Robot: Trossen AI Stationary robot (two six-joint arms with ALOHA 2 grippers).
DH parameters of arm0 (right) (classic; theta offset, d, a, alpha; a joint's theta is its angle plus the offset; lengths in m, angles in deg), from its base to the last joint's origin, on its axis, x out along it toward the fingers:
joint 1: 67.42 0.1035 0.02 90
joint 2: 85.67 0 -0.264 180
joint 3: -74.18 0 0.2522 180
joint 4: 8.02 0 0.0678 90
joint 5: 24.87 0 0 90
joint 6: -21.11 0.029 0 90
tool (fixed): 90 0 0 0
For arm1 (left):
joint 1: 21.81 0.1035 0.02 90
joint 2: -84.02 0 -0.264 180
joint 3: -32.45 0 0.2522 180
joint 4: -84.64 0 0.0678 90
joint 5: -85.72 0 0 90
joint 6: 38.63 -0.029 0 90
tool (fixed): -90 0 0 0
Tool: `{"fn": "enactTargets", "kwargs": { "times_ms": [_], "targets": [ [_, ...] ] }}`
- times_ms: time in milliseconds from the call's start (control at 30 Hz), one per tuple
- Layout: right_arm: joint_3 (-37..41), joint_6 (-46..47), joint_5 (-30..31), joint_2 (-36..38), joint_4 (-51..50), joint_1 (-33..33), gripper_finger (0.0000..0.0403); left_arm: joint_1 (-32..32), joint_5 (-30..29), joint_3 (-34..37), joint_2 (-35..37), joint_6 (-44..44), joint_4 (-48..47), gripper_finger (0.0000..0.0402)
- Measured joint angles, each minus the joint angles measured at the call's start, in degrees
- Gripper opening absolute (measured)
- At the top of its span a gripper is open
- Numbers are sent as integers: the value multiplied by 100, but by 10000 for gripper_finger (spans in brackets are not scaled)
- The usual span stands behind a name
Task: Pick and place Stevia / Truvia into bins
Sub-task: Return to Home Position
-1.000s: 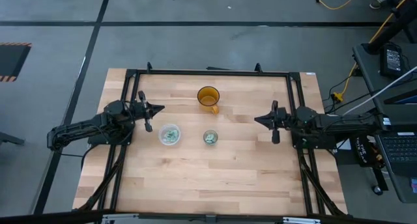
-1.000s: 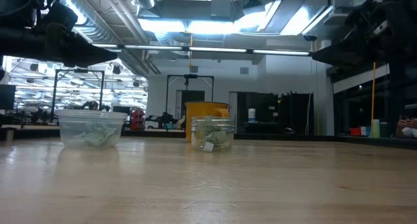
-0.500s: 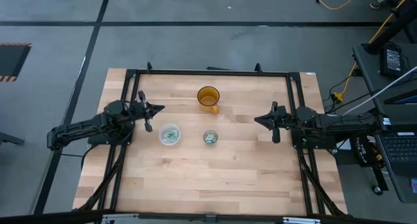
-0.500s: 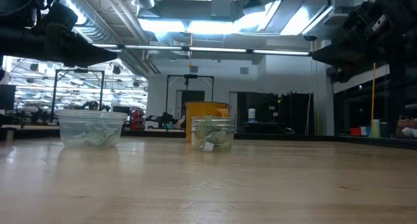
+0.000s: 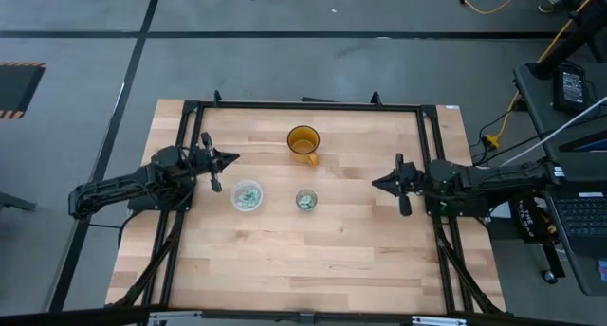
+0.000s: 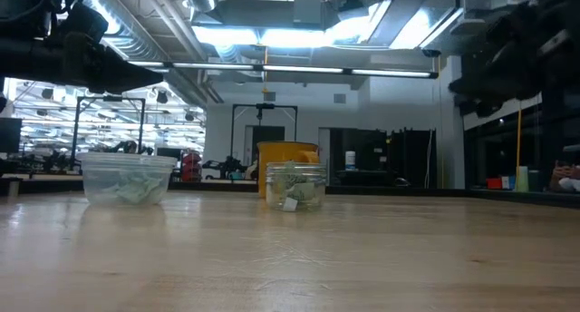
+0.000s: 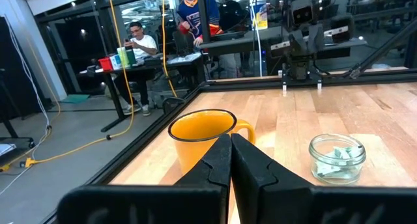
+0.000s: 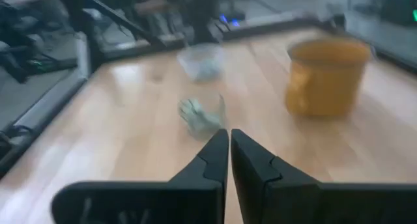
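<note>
We see the left tool (image 5: 230,158) held up above the left side of the bench (image 5: 313,260), with its tip pointing toward the middle; in its own wrist view its two fingers (image 7: 219,162) are pressed close together with only a thin line between them, and they hold nothing; the right tool (image 5: 377,183) is up above the right side of the bench and points back toward the left tool; its fingers (image 8: 251,160) are closed together the same way, and there is nothing in them; the clear cup (image 5: 248,195) stands on the bench near the tip of the left tool, a little ahead of it and off to one side, not touching it; the small cup (image 5: 305,200) stands about halfway between the two tools, well apart from both; the sachets (image 6: 136,189) are pale green and white, and they lie inside these two cups, some in the clear cup and some in the small cup; the orange mug (image 5: 303,141) also stands between the two tools, beyond the small cup, and touches neither cup; from the low view both tools hang higher than the tops of the cups.
</note>
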Motion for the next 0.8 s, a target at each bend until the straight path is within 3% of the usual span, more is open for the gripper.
{"fn": "enactTargets", "kwargs": {
  "times_ms": [200, 433, 633, 800],
  "targets": [
    [-4, -319, -6, 980, -597, 539, 23, 0, 1, 0, 0, -3, -2, 2],
    [-4, -314, -4, 2040, -1520, 643, 23, 1, 3, 0, 0, -1, 0, 2],
    [27, -486, -13, 2058, -1622, 643, 23, 2, 5, 0, 0, -2, 0, 2],
    [198, -574, -130, 2054, -1049, 643, 24, 1, 4, 0, 0, -1, 2, 2]
  ]
}}
